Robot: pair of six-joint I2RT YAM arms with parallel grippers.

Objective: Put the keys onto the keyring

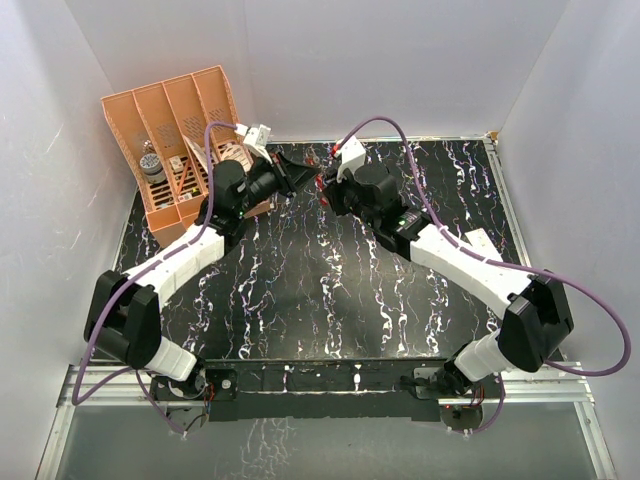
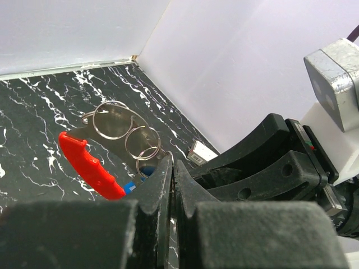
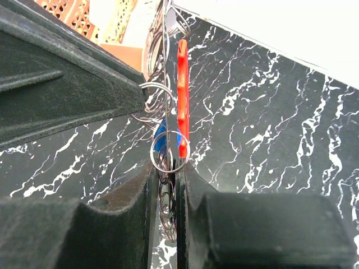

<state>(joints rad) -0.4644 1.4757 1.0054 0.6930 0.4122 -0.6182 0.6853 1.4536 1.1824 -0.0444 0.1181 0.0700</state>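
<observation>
Meeting at about 12 o'clock on the table (image 1: 330, 290), far out from the arm bases, the left fingers (image 2: 167, 180) and right fingers (image 3: 149, 184) come nose to nose on one small bundle, which seems to be held up clear of the surface. The left fingers are clenched on the keyring (image 2: 90, 168). Its red loop juts out toward 10 o'clock in the left wrist view, and a chain of steel rings (image 2: 112, 120) runs back into the pinch. The right fingers are squeezed nearly together from the opposite side. As far as the right wrist view shows, they are grasping the blue key (image 3: 161, 137), whose head sits at their tips with a steel ring across it and the red loop standing edge-on just beside it.

I judge that one arm steadies the loop while the other brings the key to it. Gripping close to the join keeps the thin parts from swinging. Whether the key is threaded on yet I cannot tell, and I cannot pick out the red-headed key.

The table is glossy black with white marble veins, so the silvery rings show poorly against it. Plain white walls (image 1: 400, 60) close in on three sides, and an orange tray (image 1: 175, 120) with dividers stands at 10 o'clock, just behind the left arm
</observation>
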